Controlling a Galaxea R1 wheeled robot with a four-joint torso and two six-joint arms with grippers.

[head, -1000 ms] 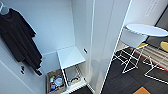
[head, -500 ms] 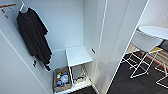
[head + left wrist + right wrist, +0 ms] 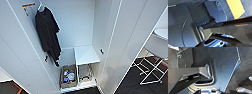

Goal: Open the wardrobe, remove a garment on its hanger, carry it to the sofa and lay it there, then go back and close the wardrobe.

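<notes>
I'm looking into the open wardrobe [image 3: 82,27], which takes up most of the head view. Its left door [image 3: 15,50] swings toward the lower left of the frame, and the right door [image 3: 130,45] runs down the right half. A dark shirt [image 3: 47,35] hangs on a white hanger [image 3: 40,7] at the upper left, just inside the opening. I see no maroon jacket among what hangs there. At the bottom centre a white shelf [image 3: 86,55] sits to the right of a basket [image 3: 68,76] of small items on the wardrobe floor. At the far right edge stands a white chair [image 3: 160,35] on a white wire frame [image 3: 150,70], over dark floor [image 3: 130,85]. Both wrist views give me robot plates and bars over dark carpet, so I cannot tell whether either hand is spread or pressed together, or holds anything.
</notes>
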